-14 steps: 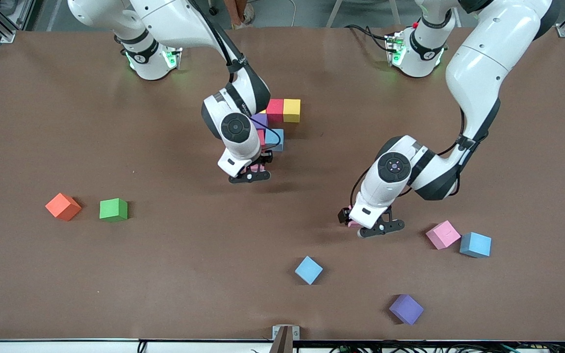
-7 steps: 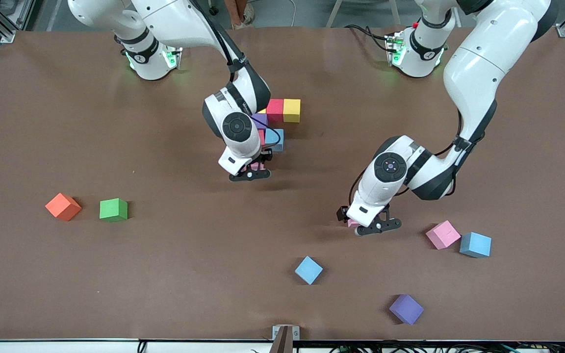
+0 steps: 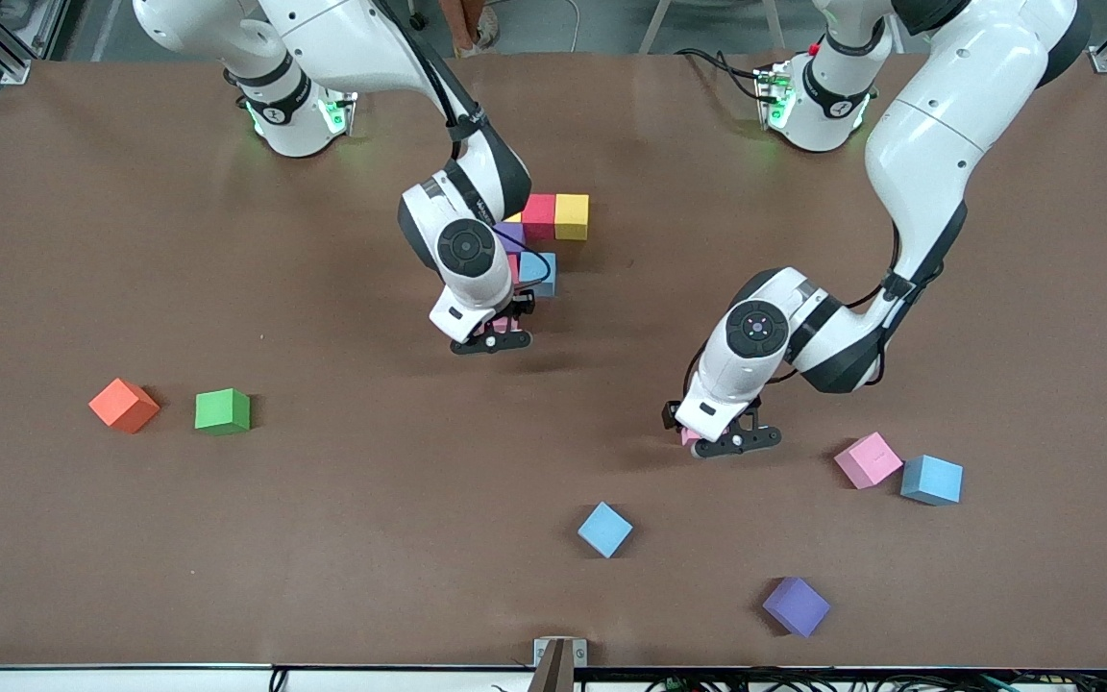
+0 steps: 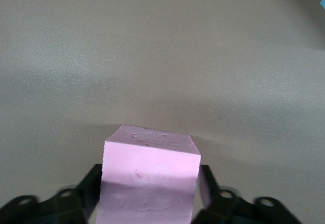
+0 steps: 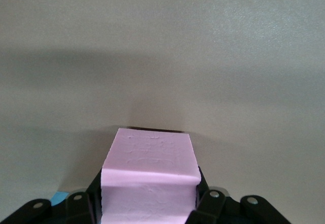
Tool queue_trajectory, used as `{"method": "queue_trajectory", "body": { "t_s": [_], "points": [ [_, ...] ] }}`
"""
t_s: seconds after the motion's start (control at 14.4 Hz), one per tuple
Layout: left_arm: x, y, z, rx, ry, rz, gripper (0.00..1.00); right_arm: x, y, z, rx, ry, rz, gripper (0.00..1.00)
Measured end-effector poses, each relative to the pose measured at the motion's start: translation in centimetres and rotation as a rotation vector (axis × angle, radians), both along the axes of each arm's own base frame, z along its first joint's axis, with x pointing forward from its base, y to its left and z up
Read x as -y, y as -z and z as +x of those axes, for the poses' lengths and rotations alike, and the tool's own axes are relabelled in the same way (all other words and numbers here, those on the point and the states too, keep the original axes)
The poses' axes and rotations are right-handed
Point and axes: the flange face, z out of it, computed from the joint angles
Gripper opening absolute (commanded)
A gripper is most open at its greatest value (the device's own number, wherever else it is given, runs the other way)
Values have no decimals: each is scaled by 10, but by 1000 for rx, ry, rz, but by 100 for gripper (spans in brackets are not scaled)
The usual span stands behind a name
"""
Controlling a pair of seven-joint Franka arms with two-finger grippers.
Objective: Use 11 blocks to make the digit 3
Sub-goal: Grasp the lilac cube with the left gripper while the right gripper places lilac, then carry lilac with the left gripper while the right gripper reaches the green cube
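Two arms reach over the brown worktop (image 3: 227,538). The front view hides each load; the wrist views show both. The left claw (image 3: 728,444) grasps a pink block (image 4: 150,183) low at the worktop, at nine o'clock from the loose pink cube (image 3: 868,459). The right claw (image 3: 491,341) grips another pink block (image 5: 150,181) at six o'clock of the started digit 3 (image 3: 553,231).

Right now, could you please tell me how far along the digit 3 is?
Started only: a small cluster with a red block and yellow block sits mid-table. In hand: the right gripper and left gripper each grip a pink block. Still loose: orange, green, pink, light blue and purple blocks.
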Motion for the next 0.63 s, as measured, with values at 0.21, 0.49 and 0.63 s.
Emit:
{"method": "queue_trajectory", "body": {
  "t_s": [0.21, 0.49, 0.63],
  "points": [
    [-2, -2, 2, 3, -5, -1, 31, -1, 0, -1, 0, -1, 0, 45],
    [-4, -6, 7, 13, -48, -9, 27, -2, 1, -3, -4, -6, -2, 47],
    [-6, -15, 13, 21, -104, -18, 27, -3, 1, -4, -5, -8, -2, 47]
  ]
}}
